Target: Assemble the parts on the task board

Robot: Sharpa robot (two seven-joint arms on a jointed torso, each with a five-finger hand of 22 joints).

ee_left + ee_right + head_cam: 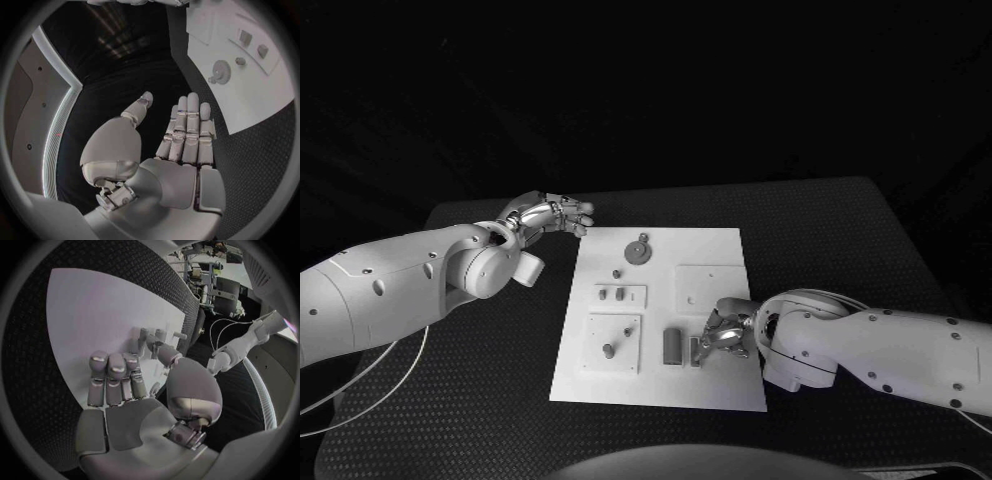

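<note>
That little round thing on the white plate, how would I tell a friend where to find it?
Start at the white task board in the middle of the black table. Look to its far end, near the left hand, which is open and off the board. The gear lies there, a flat grey disc with a small stub on its rim; the other parts are upright pegs or oblong blocks.

The left hand [548, 217] is open with the fingers nearly straight and together, holding nothing. The right hand [726, 333] is empty, fingers slightly bent, thumb apart.
</note>
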